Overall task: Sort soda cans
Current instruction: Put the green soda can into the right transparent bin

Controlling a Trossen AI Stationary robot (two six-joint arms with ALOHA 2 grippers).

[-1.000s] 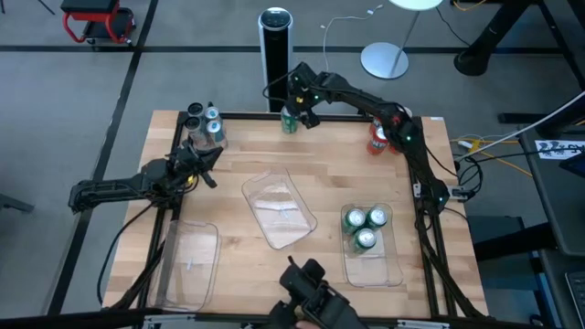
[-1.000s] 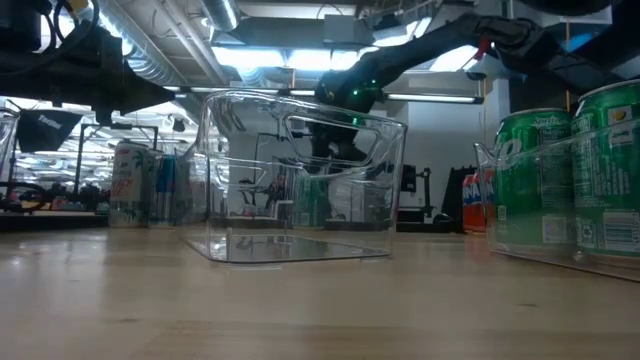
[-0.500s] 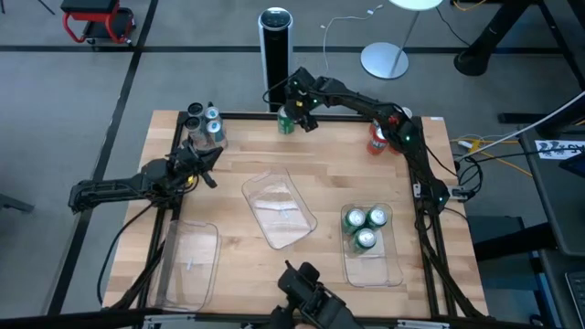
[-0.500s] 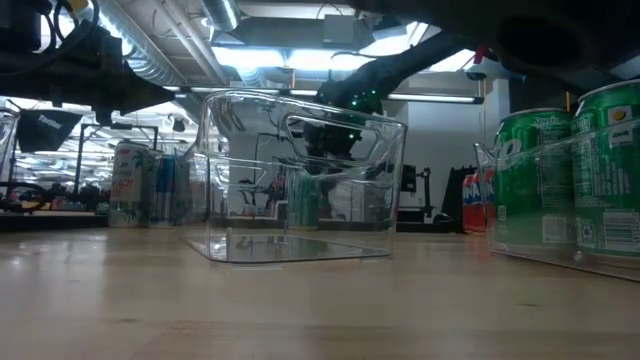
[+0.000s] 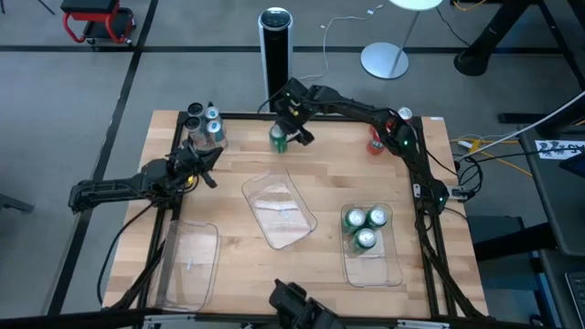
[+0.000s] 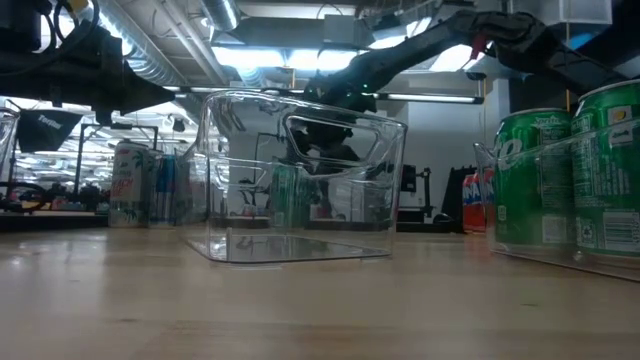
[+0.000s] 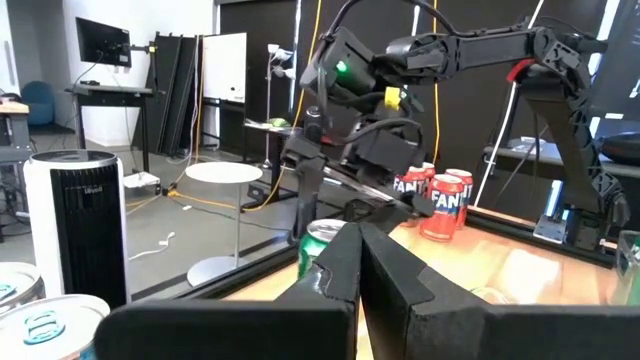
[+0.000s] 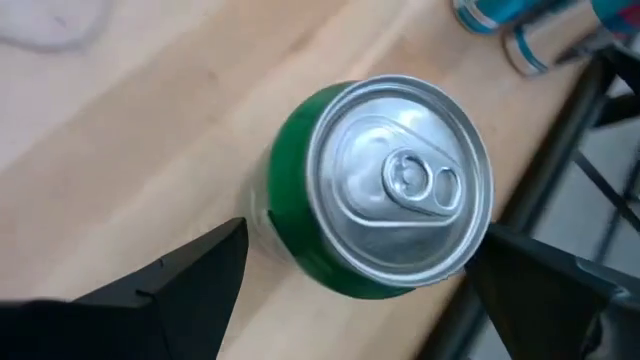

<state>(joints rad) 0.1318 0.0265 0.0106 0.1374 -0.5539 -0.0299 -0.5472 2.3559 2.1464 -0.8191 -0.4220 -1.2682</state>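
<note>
Right wrist view is showing the right gripper [image 8: 350, 280] hanging over a green can [image 8: 385, 215] at the table's far edge, its fingers standing wide apart on either side and not yet closed. The pickup is seemingly beginning; next it needs lowering and closing, while the left gripper [image 5: 206, 164] is waiting shut near the silver cans [image 5: 206, 126].

A green soda can [image 8: 375, 190] stands upright on the light wooden worktop [image 8: 130, 120], seen from above with its silver top and pull tab facing the camera. The right hand [image 8: 360, 275] has its 2 dark fingers [image 8: 170, 275] set wide, 1 on each side of the can. Blue-marked cans [image 8: 520, 25] show at the far edge, beside a dark frame bar [image 8: 560, 120]
</note>
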